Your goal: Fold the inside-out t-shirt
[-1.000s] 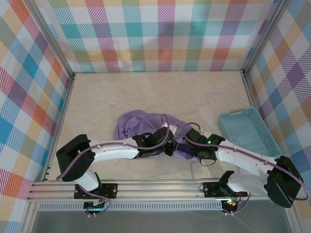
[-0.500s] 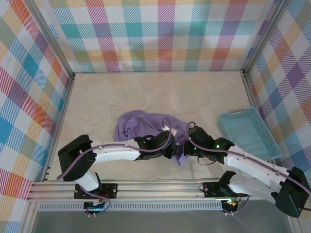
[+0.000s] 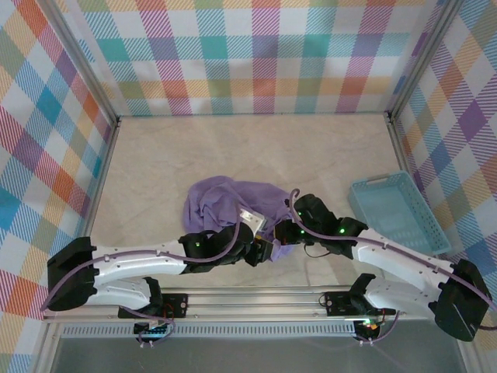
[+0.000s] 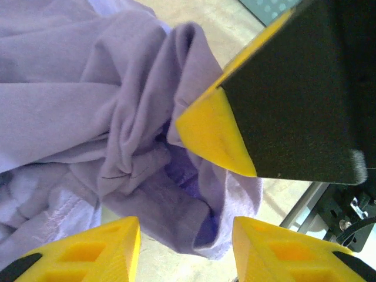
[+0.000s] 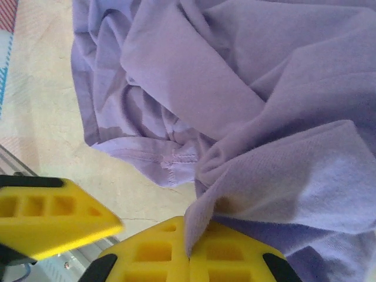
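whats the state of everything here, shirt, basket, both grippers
inside-out t-shirt, crumpled in a heap, not yet folded
light blue basket, upright, empty
left gripper, open, nothing clamped
right gripper, shut on a fold of the inside-out t-shirt

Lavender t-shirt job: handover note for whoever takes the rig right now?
Left gripper: open, holding nothing, over the shirt's near edge.
Right gripper: shut on a fold of the plain lavender-purple thin-fabric t-shirt.
Shirt: crumpled heap in the middle of the table, apart from the light blue plastic basket on the right.
Done: nothing folded yet.
Left: spread it flat, then fold.
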{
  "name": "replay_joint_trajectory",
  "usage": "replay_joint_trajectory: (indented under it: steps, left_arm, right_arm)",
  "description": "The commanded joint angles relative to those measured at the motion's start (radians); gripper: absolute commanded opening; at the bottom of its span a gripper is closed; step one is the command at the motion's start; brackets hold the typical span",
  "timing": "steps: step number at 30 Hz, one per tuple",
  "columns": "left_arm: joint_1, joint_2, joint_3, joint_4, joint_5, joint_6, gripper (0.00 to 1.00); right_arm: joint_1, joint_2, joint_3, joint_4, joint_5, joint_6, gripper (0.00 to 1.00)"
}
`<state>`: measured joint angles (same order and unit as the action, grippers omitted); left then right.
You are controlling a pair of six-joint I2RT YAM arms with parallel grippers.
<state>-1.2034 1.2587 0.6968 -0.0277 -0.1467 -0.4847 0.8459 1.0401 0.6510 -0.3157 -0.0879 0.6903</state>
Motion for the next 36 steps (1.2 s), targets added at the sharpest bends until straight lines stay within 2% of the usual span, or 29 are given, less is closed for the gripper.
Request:
replay_joint_trajectory:
  steps: [1,5,10,15,23,25,29,33,36]
  left_arm:
    - [-0.006,0.035,0.003,0.095,0.03,0.009,0.45]
    - [-0.005,0.081,0.021,0.119,-0.008,-0.005,0.38]
    - [-0.003,0.109,0.026,0.107,-0.082,-0.034,0.2]
    - [-0.002,0.089,0.006,0.113,-0.1,-0.049,0.0]
    - [0.002,0.053,-0.026,0.125,-0.101,-0.055,0.0]
    - [0.002,0.051,-0.034,0.135,-0.08,-0.047,0.0]
    - [0.007,0.053,-0.064,0.181,-0.024,-0.019,0.2]
    - [0.068,0.019,-0.162,0.344,0.126,-0.028,0.37]
    - [0.093,0.006,-0.187,0.391,0.183,-0.018,0.46]
  right_arm:
    - [0.0,0.003,0.039,0.048,-0.037,-0.015,0.04]
    - [0.002,0.008,0.036,0.054,-0.046,-0.012,0.06]
    - [0.0,0.001,0.035,0.043,-0.035,-0.015,0.11]
    - [0.0,-0.001,0.047,0.011,-0.011,-0.031,0.17]
    - [-0.004,0.001,0.053,-0.012,0.012,-0.038,0.22]
    - [-0.006,-0.007,0.052,-0.019,0.023,-0.037,0.2]
    - [-0.017,-0.009,0.049,-0.017,0.0,-0.029,0.08]
    - [-0.023,-0.025,0.049,-0.012,-0.026,-0.018,0.07]
    - [-0.03,-0.037,0.044,-0.011,-0.045,-0.018,0.06]
